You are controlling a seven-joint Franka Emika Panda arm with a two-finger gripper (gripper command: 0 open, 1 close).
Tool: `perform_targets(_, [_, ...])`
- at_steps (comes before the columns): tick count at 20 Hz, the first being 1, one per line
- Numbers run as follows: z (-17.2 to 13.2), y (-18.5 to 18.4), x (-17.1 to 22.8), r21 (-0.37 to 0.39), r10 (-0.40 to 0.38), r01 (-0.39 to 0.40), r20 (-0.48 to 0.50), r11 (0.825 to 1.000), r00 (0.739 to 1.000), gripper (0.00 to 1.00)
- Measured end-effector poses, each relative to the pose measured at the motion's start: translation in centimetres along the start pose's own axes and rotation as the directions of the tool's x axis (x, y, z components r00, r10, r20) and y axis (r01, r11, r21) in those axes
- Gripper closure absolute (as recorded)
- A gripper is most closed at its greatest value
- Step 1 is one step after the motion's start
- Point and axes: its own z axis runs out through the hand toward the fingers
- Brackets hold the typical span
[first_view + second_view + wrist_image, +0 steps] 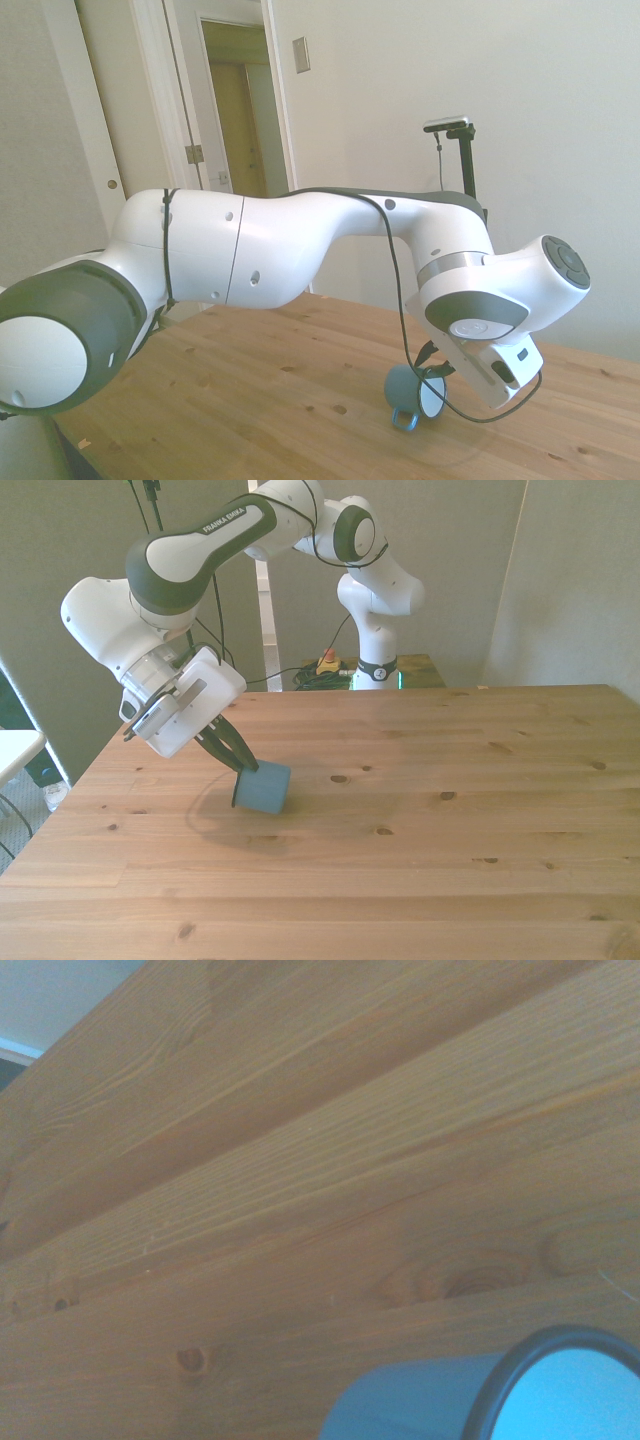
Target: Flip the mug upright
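The small teal-blue mug (pixel 263 789) lies tilted on the wooden table (pixel 450 860), toward the front view's left. From the side, the mug (pixel 408 390) shows its white inside facing away from the arm's base, with its loop handle (pixel 403 421) down at the tabletop. My gripper (pixel 238 762) reaches down at a slant, its dark fingers pinched together on the mug's rim. The gripper (pixel 432 366) sits just above the mug in the side view. In the wrist view the mug (pixel 420 1405) fills one corner, dark rim and pale inside showing.
Bare wood planks (pixel 300 1210) spread around the mug. The table's edge at the front view's left (pixel 60 800) is near the gripper. A doorway (pixel 240 110) stands behind the arm in the side view.
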Motion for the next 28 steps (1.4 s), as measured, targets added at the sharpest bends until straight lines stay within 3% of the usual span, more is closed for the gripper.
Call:
perform_targets(6, [-0.4, -1.9, -0.9, -0.061, -0.042, 0.036, -0.094, 0.997, 0.995, 1.00])
perform_targets(11, [-0.6, -4.4, -3.7, -0.128, -0.123, 0.095, -0.227, 0.987, 0.966, 1.00])
perform_targets(18, [1.2, -4.1, -7.1, -0.240, -0.264, 0.175, -0.417, 0.955, 0.870, 1.00])
perform_targets(28, [3.8, -2.4, -9.5, -0.376, -0.399, 0.215, -0.529, 0.901, 0.749, 1.00])
